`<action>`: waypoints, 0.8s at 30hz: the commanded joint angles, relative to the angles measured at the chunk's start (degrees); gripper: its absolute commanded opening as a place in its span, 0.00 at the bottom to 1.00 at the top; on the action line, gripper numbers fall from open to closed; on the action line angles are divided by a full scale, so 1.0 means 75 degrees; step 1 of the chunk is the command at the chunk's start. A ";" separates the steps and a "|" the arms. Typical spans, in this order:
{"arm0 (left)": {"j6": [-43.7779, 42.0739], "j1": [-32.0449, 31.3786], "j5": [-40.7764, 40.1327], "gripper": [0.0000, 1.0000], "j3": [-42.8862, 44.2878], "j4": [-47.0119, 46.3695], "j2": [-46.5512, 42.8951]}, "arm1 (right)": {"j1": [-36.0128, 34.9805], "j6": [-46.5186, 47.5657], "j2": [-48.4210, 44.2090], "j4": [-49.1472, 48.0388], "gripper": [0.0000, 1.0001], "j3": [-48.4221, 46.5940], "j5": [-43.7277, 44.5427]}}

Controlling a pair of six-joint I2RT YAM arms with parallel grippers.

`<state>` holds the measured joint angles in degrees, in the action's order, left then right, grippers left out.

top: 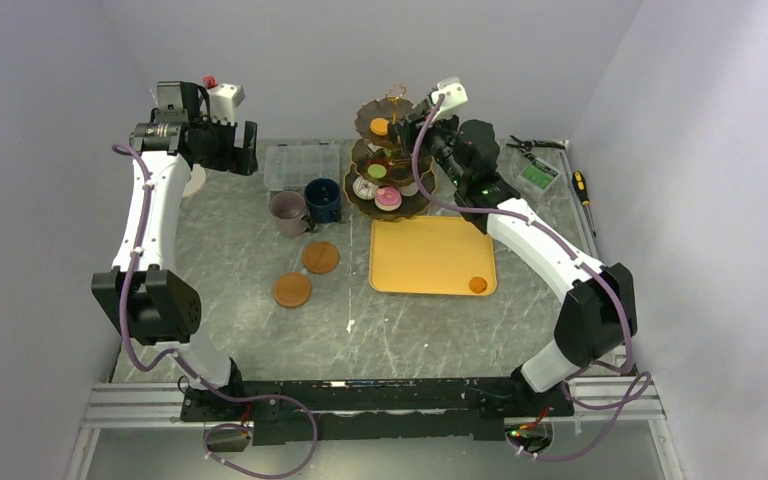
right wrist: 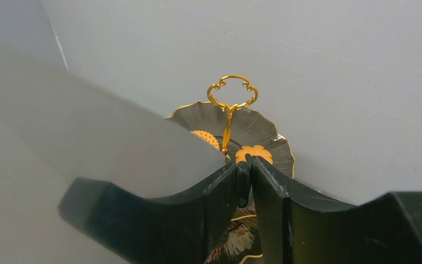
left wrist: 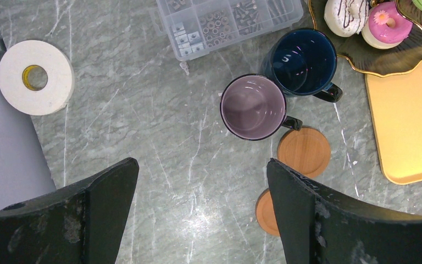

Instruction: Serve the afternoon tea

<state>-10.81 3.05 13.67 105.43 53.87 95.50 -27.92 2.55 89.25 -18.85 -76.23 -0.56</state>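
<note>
The dark gold-trimmed stand stands at the back centre, with an orange flower-shaped cookie on its top tier, a green macaron on the middle tier and a pink donut on the bottom one. My right gripper is at the top tier's edge with its jaws part open. An orange flower-shaped cookie lies just beyond the tips, under the gold handle. High over the back left, my left gripper is wide open and empty. Below it are the mauve mug, the navy mug and two brown coasters.
A yellow tray in front of the stand carries one orange macaron. A clear compartment box sits behind the mugs and a white tape roll lies at the far left. Pliers and a screwdriver lie at the back right.
</note>
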 commanded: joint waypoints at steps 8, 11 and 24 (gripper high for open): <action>0.0026 0.0062 0.0185 0.93 0.0072 -0.0128 -0.0293 | 0.0032 -0.0160 -0.1975 0.0848 0.63 0.1181 0.0388; 0.0026 0.0062 0.0242 0.93 0.0088 -0.0119 -0.0300 | 0.0034 -0.0493 -0.2830 0.1278 0.62 0.2226 0.0864; -0.0031 0.0066 0.0297 0.93 0.0189 -0.0046 -0.0194 | 0.0010 -0.2014 -0.5024 0.2757 0.60 0.5400 0.2721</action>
<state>-10.85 3.27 14.44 105.45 53.91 95.50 -27.88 -8.29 55.35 -0.60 -37.60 13.74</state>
